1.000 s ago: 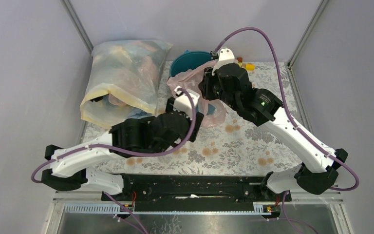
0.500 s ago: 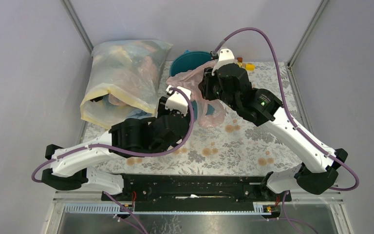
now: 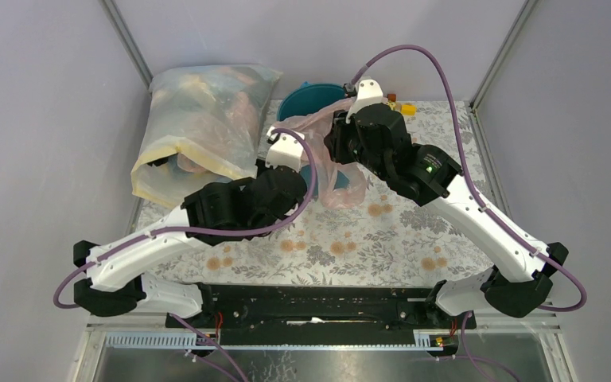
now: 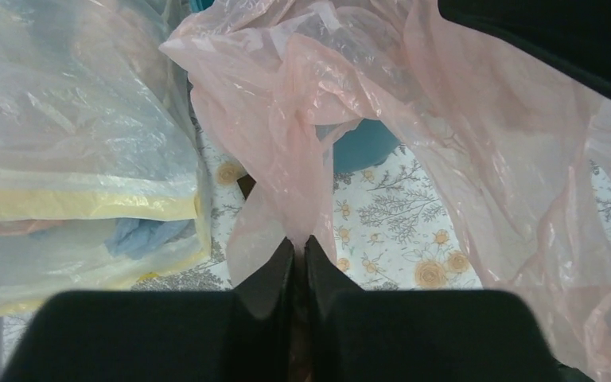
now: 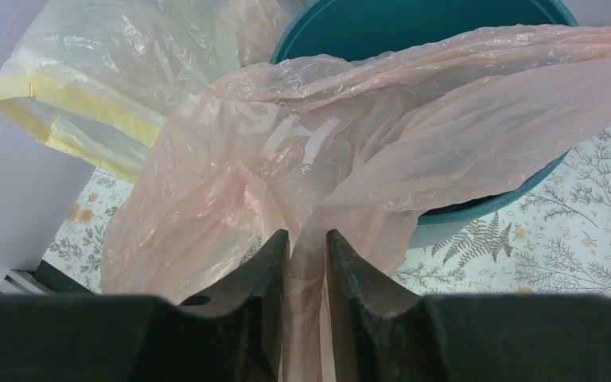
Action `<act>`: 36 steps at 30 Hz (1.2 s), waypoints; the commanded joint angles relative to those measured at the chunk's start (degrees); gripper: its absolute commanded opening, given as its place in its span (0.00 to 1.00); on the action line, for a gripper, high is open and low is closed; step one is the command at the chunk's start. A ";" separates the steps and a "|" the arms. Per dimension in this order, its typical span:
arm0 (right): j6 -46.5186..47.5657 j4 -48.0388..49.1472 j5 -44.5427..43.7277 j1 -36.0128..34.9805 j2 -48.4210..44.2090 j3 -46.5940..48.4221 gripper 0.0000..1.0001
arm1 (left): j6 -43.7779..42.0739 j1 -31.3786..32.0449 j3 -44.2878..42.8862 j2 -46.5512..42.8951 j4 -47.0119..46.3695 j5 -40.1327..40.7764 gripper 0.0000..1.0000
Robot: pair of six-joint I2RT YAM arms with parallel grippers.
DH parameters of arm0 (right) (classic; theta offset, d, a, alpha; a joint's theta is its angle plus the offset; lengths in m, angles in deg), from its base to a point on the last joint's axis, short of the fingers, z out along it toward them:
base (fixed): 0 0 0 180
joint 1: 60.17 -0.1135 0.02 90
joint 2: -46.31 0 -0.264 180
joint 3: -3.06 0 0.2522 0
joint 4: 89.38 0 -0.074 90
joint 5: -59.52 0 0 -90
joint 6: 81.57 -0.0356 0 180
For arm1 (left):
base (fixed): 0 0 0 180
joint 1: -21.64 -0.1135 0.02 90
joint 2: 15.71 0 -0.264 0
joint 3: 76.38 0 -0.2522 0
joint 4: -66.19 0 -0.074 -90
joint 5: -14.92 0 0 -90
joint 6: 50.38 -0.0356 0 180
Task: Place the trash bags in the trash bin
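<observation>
A pale-pink trash bag (image 3: 318, 127) hangs spread between both grippers, over the near rim of the teal trash bin (image 3: 306, 99). My left gripper (image 4: 299, 241) is shut on a gathered fold of the trash bag (image 4: 302, 143) at its left side. My right gripper (image 5: 308, 235) is shut on another bunched strip of the trash bag (image 5: 350, 143), with the trash bin (image 5: 414, 24) just beyond. In the top view the left gripper (image 3: 280, 145) sits beside the bin's left wall and the right gripper (image 3: 342, 127) stands over its near edge.
A large cloudy yellowish-white sack (image 3: 199, 127) stuffed with bags lies at the back left, close to my left gripper. Small yellow and red items (image 3: 402, 105) sit at the back right. The flowered tablecloth (image 3: 382, 239) covers the table.
My left arm has reached forward and left toward the bin, and its jaws have closed on the pink bag's left fold. The right arm has held its place with the bag.
</observation>
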 commanded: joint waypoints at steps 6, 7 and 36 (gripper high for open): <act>1.78 1.00 -0.99 1.33 -0.98 1.92 0.82 | 0.46 -2.67 -0.94 -4.80 -2.90 -2.85 0.00; 2.08 0.90 -0.30 2.30 -1.22 2.37 0.84 | 0.35 -3.30 -1.38 -4.97 -2.90 -3.52 0.00; -6.04 -8.28 26.37 27.05 23.79 18.57 0.00 | 1.47 -12.91 -6.58 -6.42 -0.86 -15.79 0.00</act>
